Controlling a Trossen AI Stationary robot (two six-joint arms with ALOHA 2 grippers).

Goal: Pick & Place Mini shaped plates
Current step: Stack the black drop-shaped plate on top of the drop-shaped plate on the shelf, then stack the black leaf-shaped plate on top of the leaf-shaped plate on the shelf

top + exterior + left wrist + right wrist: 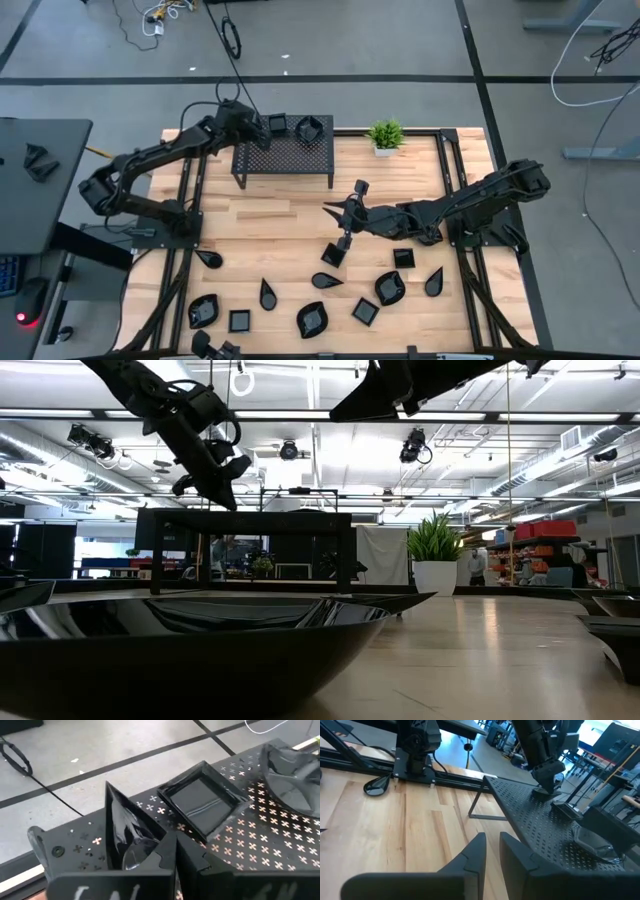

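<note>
Left gripper: over the far left corner of the mesh rack, fingers pinching a glossy black plate, plate up on edge, low over the rack top.
Rack load: square mini plate w/ raised rim flat on the rack just beside the left gripper; wavy-rim plate next to it, same far edge.
Right gripper: above mid surface, in front of the rack, fingers near together w/ a narrow gap, nothing between them.
Rest of plates: approx a dozen spread on the near part of the surface – teardrop, square, wavy, all lying flat.
Potted plant: far edge, right of the rack.
</note>
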